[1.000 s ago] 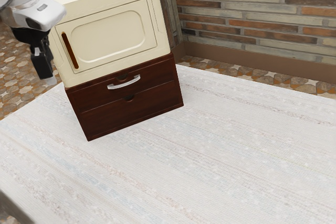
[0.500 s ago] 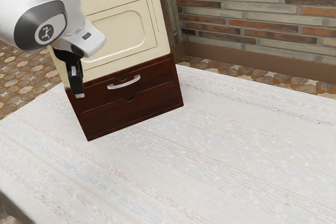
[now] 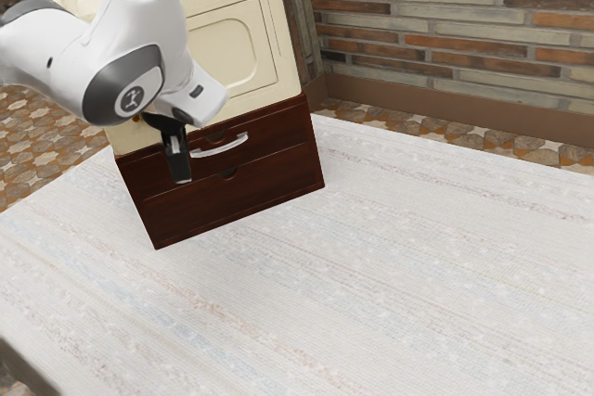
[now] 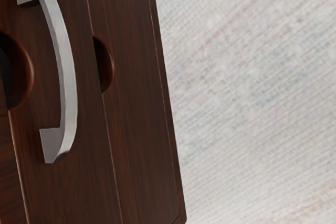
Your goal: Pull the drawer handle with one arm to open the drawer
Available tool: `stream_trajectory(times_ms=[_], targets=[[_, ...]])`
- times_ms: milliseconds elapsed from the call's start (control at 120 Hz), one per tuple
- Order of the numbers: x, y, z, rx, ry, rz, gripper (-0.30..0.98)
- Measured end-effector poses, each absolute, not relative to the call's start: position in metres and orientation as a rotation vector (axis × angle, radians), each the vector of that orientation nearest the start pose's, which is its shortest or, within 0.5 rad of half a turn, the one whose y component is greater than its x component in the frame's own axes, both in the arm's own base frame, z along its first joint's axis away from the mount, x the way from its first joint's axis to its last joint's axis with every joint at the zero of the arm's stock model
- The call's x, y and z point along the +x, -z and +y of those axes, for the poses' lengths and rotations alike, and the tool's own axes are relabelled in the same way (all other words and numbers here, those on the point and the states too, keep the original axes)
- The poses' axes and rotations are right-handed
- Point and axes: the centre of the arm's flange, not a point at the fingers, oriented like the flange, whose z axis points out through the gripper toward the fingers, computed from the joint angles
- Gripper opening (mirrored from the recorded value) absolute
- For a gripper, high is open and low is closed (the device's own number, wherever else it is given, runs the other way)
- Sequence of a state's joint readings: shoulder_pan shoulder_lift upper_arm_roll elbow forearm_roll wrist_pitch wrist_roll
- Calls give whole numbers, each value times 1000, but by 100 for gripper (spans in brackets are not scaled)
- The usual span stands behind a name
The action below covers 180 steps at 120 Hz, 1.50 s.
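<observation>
The black gripper [image 3: 182, 179] points down in front of the dark brown drawer unit [image 3: 223, 205], near the end of the handle toward the exterior view's left. How its fingers stand cannot be made out. A curved silver handle [image 3: 221, 146] is fixed on the upper drawer [image 3: 269, 136], which sits flush in its frame. In the wrist view most of the handle [image 4: 67, 80] shows against the brown drawer front [image 4: 47, 182], with nothing closed around it.
On top of the drawer unit stands a cream cabinet [image 3: 243, 81] with a panelled door. A pale woven cloth [image 3: 399, 266] covers the table in front and toward the exterior view's right. Behind runs a brick wall [image 3: 445, 44].
From the exterior view's far left, the arm has swung toward its right, bringing my gripper across the cabinet and down to beside the handle. The drawer has not moved.
</observation>
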State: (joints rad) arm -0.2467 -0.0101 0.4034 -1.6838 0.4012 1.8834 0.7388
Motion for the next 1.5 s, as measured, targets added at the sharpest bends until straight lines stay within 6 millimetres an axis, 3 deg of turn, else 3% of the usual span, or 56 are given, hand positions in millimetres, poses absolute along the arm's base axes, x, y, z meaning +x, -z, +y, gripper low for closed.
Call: stream_trajectory(times_ms=[133,325,517,692,808,1025,1275,1500], targets=[[584,-591,118,-2532,26,892,69],[599,-576,107,-2511,42,913,69],[612,-562,125,-2506,31,873,69],[628,-551,115,-2488,36,892,69],[633,-539,124,-2506,32,875,69],[644,-533,122,-2496,52,881,69],[649,-524,116,-2507,61,898,69],[635,-530,111,-2524,78,912,66]])
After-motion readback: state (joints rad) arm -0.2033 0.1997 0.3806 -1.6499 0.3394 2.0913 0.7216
